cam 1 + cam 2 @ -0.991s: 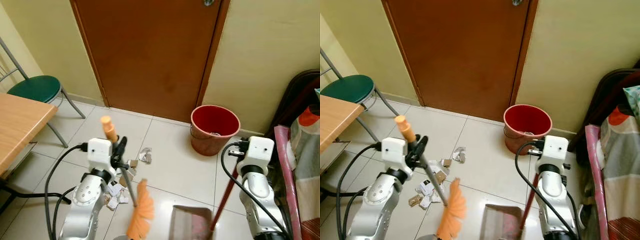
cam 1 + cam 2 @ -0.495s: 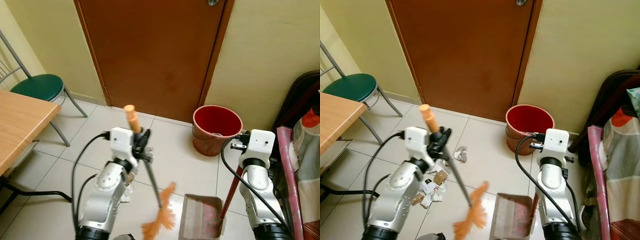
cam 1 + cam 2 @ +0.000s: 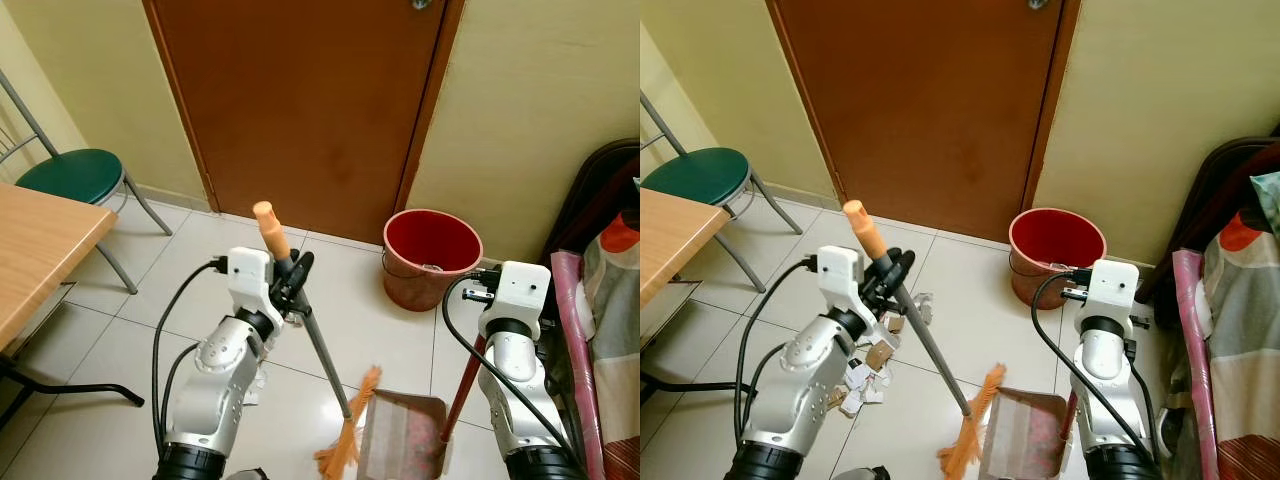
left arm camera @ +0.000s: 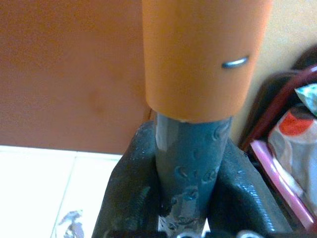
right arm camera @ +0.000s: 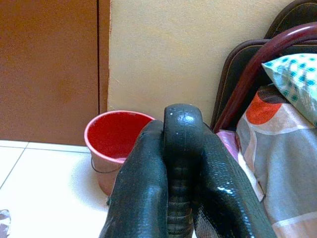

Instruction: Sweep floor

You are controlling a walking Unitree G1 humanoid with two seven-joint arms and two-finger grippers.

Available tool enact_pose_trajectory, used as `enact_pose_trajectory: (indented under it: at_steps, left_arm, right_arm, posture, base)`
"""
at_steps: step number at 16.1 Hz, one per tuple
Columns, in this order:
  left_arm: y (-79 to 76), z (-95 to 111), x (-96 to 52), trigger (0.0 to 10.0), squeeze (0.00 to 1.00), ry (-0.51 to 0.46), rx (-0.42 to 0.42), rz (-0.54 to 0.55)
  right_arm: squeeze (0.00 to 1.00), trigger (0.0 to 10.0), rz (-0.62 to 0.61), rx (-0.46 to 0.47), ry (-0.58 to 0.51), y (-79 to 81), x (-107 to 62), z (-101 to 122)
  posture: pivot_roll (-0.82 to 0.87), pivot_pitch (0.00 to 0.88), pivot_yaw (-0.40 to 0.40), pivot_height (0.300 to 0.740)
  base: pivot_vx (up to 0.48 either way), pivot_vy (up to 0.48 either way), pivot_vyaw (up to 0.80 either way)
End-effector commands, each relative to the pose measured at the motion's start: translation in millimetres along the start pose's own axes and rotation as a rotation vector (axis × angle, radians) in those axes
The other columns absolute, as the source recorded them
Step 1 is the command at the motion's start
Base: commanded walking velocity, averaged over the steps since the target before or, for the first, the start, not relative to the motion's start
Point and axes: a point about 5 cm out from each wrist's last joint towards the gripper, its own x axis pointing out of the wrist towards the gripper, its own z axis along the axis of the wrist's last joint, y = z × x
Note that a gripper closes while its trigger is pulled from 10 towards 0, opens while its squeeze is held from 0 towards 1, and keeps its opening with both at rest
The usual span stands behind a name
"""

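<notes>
The left gripper (image 3: 890, 275) clenches the grey-handled orange-bristled broom (image 3: 962, 442), angling bristles toward the upright red-handled dustpan (image 3: 1022, 436) (held clenched by the right gripper (image 5: 182, 163)) to push debris inside.

Colours: grey-shafted broom (image 3: 925, 345) with orange plastic cap and orange bristles. Red-handled dustpan (image 3: 400, 440), dull reddish-brown. Round red plastic bucket (image 3: 432, 258). Brown wooden door (image 3: 300, 110). Yellow walls. White floor tiles (image 3: 340, 320). Green-seated metal chair (image 3: 75, 175).
</notes>
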Motion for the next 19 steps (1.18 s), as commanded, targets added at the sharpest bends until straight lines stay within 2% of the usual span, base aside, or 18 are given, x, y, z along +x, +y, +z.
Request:
enact_pose_trajectory:
  at_steps: [1, 2, 3, 5, 8, 11, 15, 17, 18, 19]
  left_arm:
    - [10.2, 25.9, 3.2, 10.0, 0.0, -0.095, 0.034, 0.033]
    - [10.2, 25.9, 3.2, 10.0, 0.0, -0.095, 0.034, 0.033]
    - [19.6, 40.2, 4.0, 10.0, 0.0, -0.137, 0.067, 0.063]
    - [24.7, 48.3, 4.2, 10.0, 0.0, -0.16, 0.083, 0.078]
    - [46.6, 82.0, 3.0, 10.0, 0.0, -0.227, 0.143, 0.122]
    - [56.6, 94.0, -3.4, 10.0, 0.0, -0.232, 0.203, 0.127]
    - [60.4, 90.0, -15.2, 10.0, 0.0, -0.196, 0.224, 0.136]
    - [63.5, 76.4, -25.1, 10.0, 0.0, -0.142, 0.238, 0.149]
    - [62.8, 60.5, -33.3, 10.0, 0.0, -0.092, 0.24, 0.147]
    - [62.3, 52.2, -35.4, 10.0, 0.0, -0.064, 0.242, 0.144]
  right_arm:
    - [0.0, 10.0, -0.019, -0.013, -0.007, -0.1, 1.8, 0.8]
    - [0.0, 10.0, -0.019, -0.013, -0.007, -0.1, 1.8, 0.8]
    - [0.0, 10.0, -0.019, -0.014, -0.008, 1.3, 2.2, 1.1]
    - [0.0, 10.0, -0.018, -0.015, -0.012, 2.1, 2.6, 1.7]
    - [0.0, 10.0, -0.013, -0.028, -0.029, 5.2, 5.7, 4.6]
    - [0.0, 10.0, -0.02, -0.032, -0.029, 4.8, 5.0, 3.2]
    - [0.0, 10.0, -0.027, -0.037, -0.021, 2.5, 4.4, -0.3]
    - [0.0, 10.0, -0.027, -0.031, -0.02, 4.0, 5.8, 0.1]
    - [0.0, 10.0, -0.035, -0.017, -0.018, 4.2, 7.0, 0.4]
    - [0.0, 10.0, -0.052, -0.005, -0.024, 2.3, 8.5, 1.9]
  posture:
    - [0.07, 0.142, 0.034, 0.74]
    - [0.07, 0.142, 0.034, 0.74]
    - [0.07, 0.146, 0.034, 0.74]
    - [0.08, 0.146, 0.034, 0.74]
    - [0.08, 0.147, 0.035, 0.74]
    - [0.09, 0.152, 0.043, 0.74]
    - [0.1, 0.156, 0.047, 0.74]
    - [0.11, 0.158, 0.043, 0.74]
    - [0.11, 0.158, 0.043, 0.74]
    - [0.11, 0.157, 0.037, 0.74]
  base:
    - [0.0, 0.0, 0.0]
    - [0.0, 0.0, 0.0]
    - [0.0, 0.0, 0.0]
    - [0.0, 0.0, 0.0]
    - [0.0, 0.0, 0.0]
    - [0.0, 0.0, 0.0]
    - [0.0, 0.0, 0.0]
    - [0.0, 0.0, 0.0]
    - [0.0, 0.0, 0.0]
    - [0.0, 0.0, 0.0]
